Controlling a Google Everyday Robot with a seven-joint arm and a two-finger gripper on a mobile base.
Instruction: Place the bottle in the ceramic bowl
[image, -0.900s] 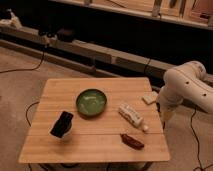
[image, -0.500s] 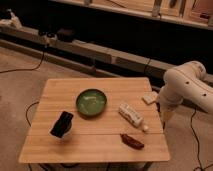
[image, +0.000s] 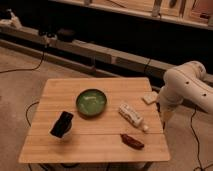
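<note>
The white bottle (image: 130, 115) lies on its side on the wooden table (image: 65, 92), its small cap pointing toward the front right. The green ceramic bowl (image: 91, 102) sits just left of it, near the table's middle, with a small gap between them. My white arm comes in from the right. The gripper (image: 164, 119) hangs pale beside the table's right edge, to the right of the bottle and apart from it.
A black object (image: 62, 124) lies at the front left of the table. A dark reddish-brown oblong object (image: 131, 141) lies near the front edge. A small pale block (image: 149, 97) sits at the right edge by my arm. Shelving and cables run along the back.
</note>
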